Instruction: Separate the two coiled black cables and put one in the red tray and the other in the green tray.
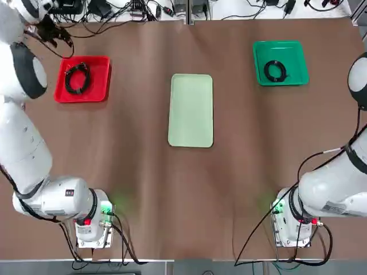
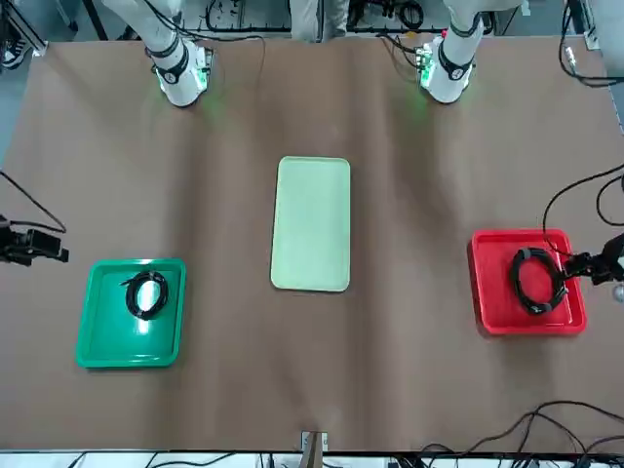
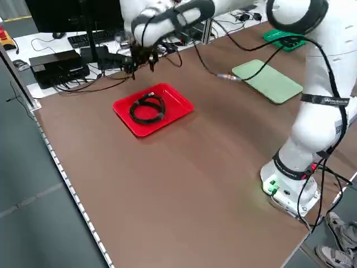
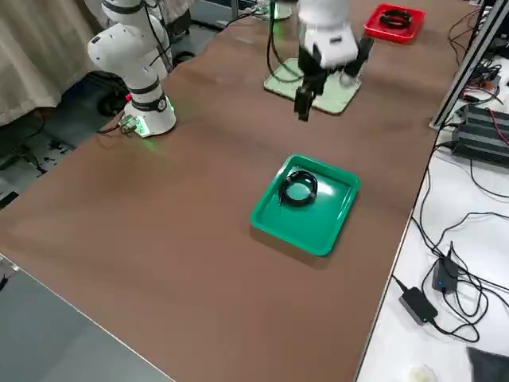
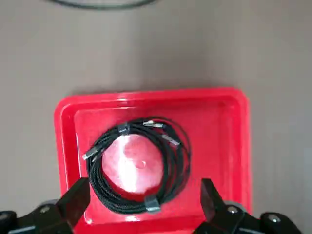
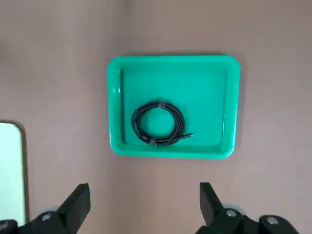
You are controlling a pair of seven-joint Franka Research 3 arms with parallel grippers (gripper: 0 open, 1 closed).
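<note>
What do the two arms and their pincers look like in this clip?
Both arms are glossy white with rounded links and dark grey joint bands. Each base shows green and red lights, with black cables trailing off. The left pincer and right pincer have black fingers.

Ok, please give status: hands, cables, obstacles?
Left hand open above shallow red plastic tray, right hand open. One coiled black cable in red, other in dark green tray. Nothing blocking.

Brown table (image 1: 189,189), grey floor (image 3: 33,212).
</note>
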